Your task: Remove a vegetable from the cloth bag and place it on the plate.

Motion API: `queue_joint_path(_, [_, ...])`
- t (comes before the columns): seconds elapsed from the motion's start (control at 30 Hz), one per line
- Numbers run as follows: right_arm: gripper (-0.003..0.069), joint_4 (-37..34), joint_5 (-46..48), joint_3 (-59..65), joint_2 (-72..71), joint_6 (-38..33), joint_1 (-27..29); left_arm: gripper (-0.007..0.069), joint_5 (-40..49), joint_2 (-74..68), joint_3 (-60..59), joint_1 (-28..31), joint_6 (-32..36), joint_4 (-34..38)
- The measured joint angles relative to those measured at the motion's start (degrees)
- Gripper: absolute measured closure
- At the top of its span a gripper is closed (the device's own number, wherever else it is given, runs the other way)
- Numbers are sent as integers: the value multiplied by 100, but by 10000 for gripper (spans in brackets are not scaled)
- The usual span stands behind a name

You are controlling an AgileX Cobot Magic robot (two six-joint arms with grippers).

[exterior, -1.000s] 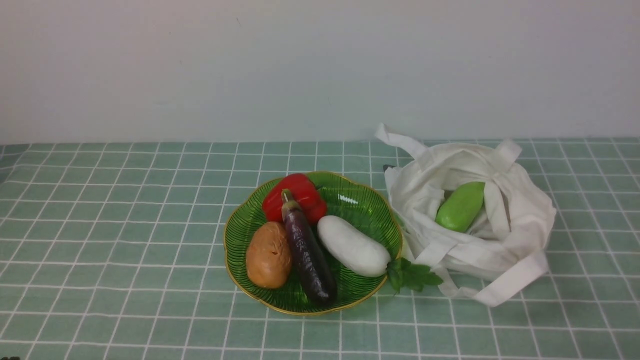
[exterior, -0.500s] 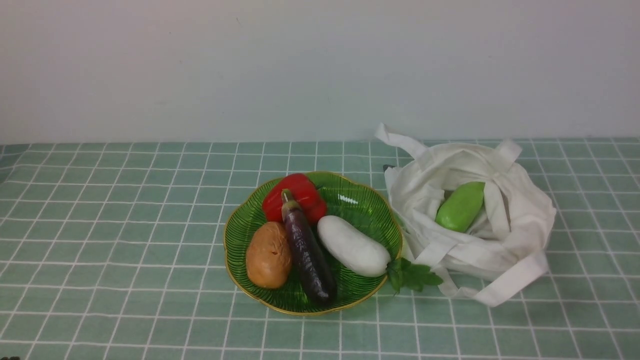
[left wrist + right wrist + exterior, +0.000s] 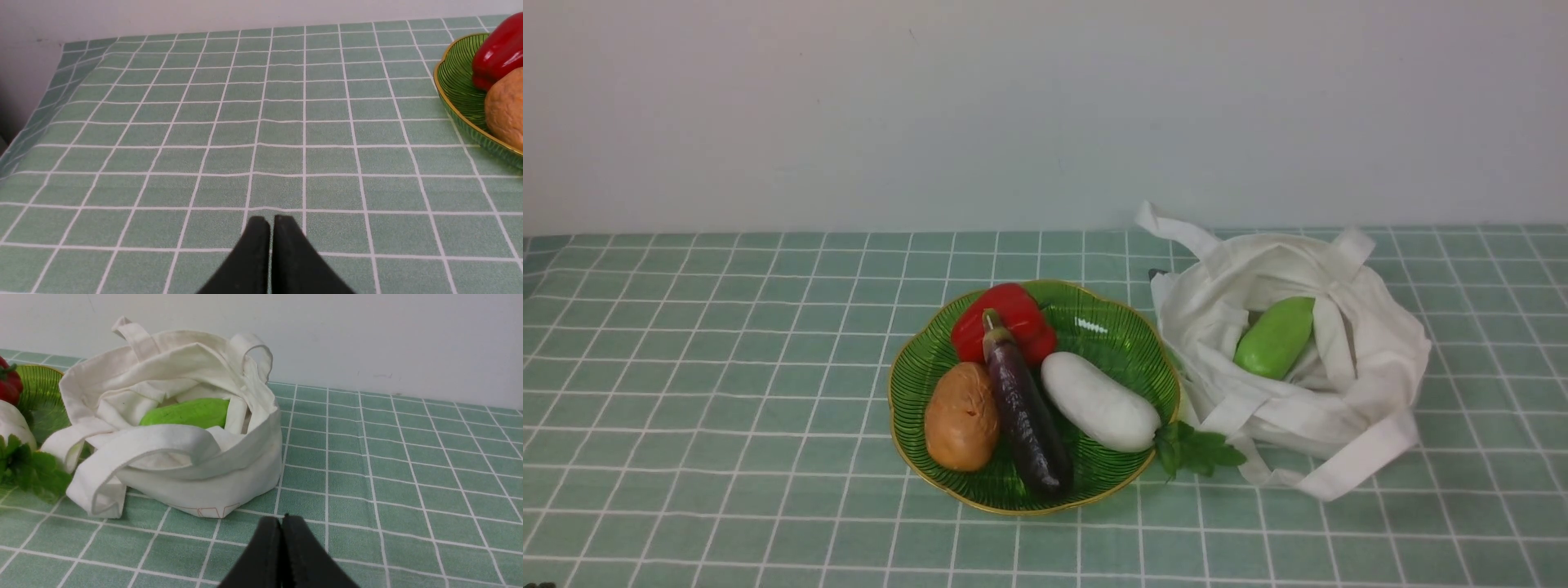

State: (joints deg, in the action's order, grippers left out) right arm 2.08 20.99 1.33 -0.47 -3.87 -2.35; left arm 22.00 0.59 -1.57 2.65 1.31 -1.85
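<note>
In the front view, a checked green tablecloth (image 3: 727,490) meets a pale wall. Near the middle sits a round green glass plate (image 3: 1119,327) with a wavy gold rim. On it lies the long, dark purple eggplant (image 3: 1031,416), its stem end propped on a red bell pepper (image 3: 1005,322), its body between a brown potato-like vegetable (image 3: 962,416) and a white oblong vegetable (image 3: 1101,402). The eggplant being on the plate rather than in the bag suggests that the task has not yet been started. To the right, a white cloth bag (image 3: 1307,420) slumps with its mouth open, probably for easy reaching in; a plump light green vegetable (image 3: 1274,336) rests inside. A leafy green sprig (image 3: 1199,449) lies at the plate's edge, beside the bag. In the left wrist view, the left gripper (image 3: 271,224) points out over bare cloth, well apart from the plate; its two dark fingertips stand very slightly apart, practically closed, with nothing between them. In the right wrist view, the right gripper (image 3: 282,522) has its fingertips together, holding nothing, aimed over the cloth near the bag but not touching it. Both arms seem to be in a drawn-back resting pose.
</note>
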Motion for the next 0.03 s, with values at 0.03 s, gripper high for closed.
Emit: queue_joint_path(0.03, [673, 0, 0, 0, 0, 0, 0, 632, 0, 0, 0, 0, 0, 0])
